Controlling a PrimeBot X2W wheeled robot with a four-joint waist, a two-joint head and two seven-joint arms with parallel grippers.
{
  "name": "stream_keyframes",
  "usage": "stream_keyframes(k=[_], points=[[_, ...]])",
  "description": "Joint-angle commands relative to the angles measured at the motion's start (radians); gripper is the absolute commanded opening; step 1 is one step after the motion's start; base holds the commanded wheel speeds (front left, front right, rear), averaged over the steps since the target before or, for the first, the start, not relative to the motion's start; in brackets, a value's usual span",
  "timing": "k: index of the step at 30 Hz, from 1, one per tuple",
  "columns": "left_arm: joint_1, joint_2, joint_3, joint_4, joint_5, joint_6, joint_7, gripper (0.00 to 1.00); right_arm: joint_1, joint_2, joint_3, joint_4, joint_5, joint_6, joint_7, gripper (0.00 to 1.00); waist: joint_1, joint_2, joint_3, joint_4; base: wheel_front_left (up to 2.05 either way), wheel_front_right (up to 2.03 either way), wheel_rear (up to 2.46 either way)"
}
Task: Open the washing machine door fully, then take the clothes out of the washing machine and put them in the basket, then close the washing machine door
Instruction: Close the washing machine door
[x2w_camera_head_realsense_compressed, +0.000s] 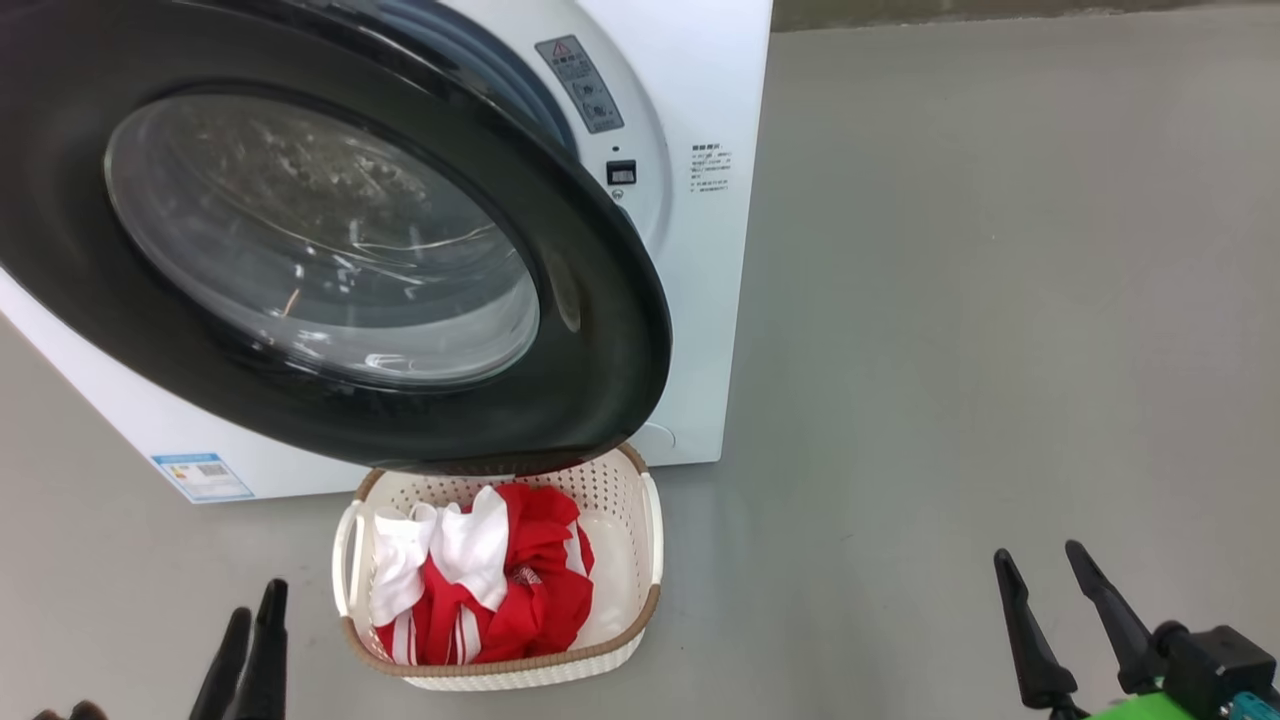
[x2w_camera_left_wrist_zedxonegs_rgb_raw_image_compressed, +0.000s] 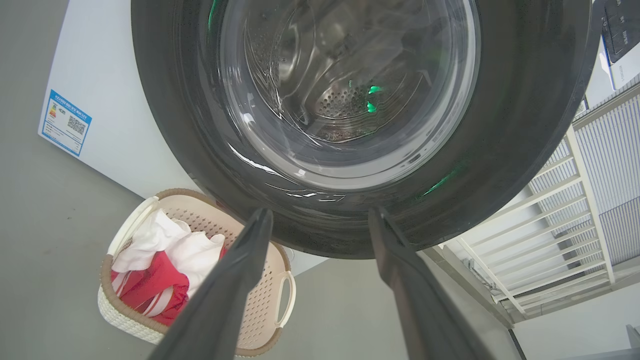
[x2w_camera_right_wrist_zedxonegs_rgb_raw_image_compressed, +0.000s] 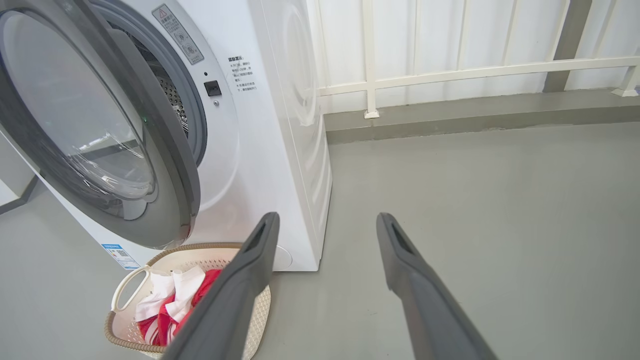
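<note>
Left jaws, closest to the lens, stand spread wide and empty, tips pointing at the lower rim of the washing machine door (x2w_camera_left_wrist_zedxonegs_rgb_raw_image_compressed: 525, 125). Right jaws are likewise wide and empty over the floor (x2w_camera_head_realsense_compressed: 1000, 300). The clothes (x2w_camera_head_realsense_compressed: 530, 590) lie heaped in the basket (x2w_camera_head_realsense_compressed: 500, 668), which sits on the floor under the partly open door, before the washing machine (x2w_camera_head_realsense_compressed: 700, 300). Closing looks to be what remains. A fingertip could skid off the glossy rim or bulging glass — a weak shove may leave the latch uncaught — and the swinging door might brush the basket.

Red-and-white striped clothes (x2w_camera_head_realsense_compressed: 530, 590), cream perforated basket (x2w_camera_head_realsense_compressed: 520, 677) with brown rim, black-rimmed door (x2w_camera_head_realsense_compressed: 600, 300).
</note>
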Motion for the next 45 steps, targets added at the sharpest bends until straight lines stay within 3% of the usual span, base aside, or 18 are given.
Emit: stream_keyframes(k=[1, 8, 14, 16, 22, 28, 44, 45], points=[[-0.014, 0.022, 0.046, -0.015, 0.014, -0.006, -0.008, 1.0, 0.004, -0.022, 0.016, -0.025, 0.0, 0.005, -0.006, 1.0, 0.0, 0.0, -0.004, -0.001, 0.0, 0.0, 0.0], [0.027, 0.001, 0.115, 0.006, 0.22, -0.006, -0.008, 1.0, 0.017, -0.029, 0.005, -0.034, 0.002, 0.005, -0.006, 1.0, 0.0, 0.0, -0.018, -0.005, 0.0, 0.0, 0.0], [0.05, -0.037, 0.199, 0.0, 0.507, -0.006, -0.008, 1.0, 0.021, -0.031, -0.007, -0.041, 0.006, 0.005, -0.006, 1.0, 0.0, 0.0, -0.022, -0.003, 0.0, 0.0, 0.0], [0.057, -0.071, 0.244, -0.028, 0.636, -0.006, -0.008, 1.0, 0.02, -0.03, -0.012, -0.046, 0.008, 0.005, -0.006, 1.0, 0.0, 0.0, -0.021, -0.002, 0.0, 0.0, 0.0], [0.076, -0.133, 0.307, -0.101, 0.829, -0.006, -0.008, 1.0, 0.02, -0.029, -0.021, -0.054, 0.01, 0.005, -0.006, 1.0, 0.0, 0.0, -0.02, 0.0, 0.0, 0.0, 0.0], [0.098, -0.178, 0.324, -0.118, 0.903, -0.006, -0.008, 1.0, 0.023, -0.027, -0.022, -0.051, 0.008, 0.005, -0.006, 1.0, 0.0, 0.0, -0.021, 0.002, 0.0, 0.0, 0.0], [0.091, -0.194, 0.32, -0.122, 0.915, -0.006, -0.008, 1.0, 0.017, -0.026, -0.021, -0.049, 0.009, 0.005, -0.006, 1.0, 0.0, 0.0, -0.018, 0.009, 0.0, 0.0, 0.0], [0.089, -0.195, 0.318, -0.122, 0.913, -0.006, -0.008, 1.0, 0.015, -0.026, -0.018, -0.049, 0.01, 0.005, -0.006, 0.65, 0.0, 0.0, -0.017, 0.011, 0.0, 0.0, 0.0]])
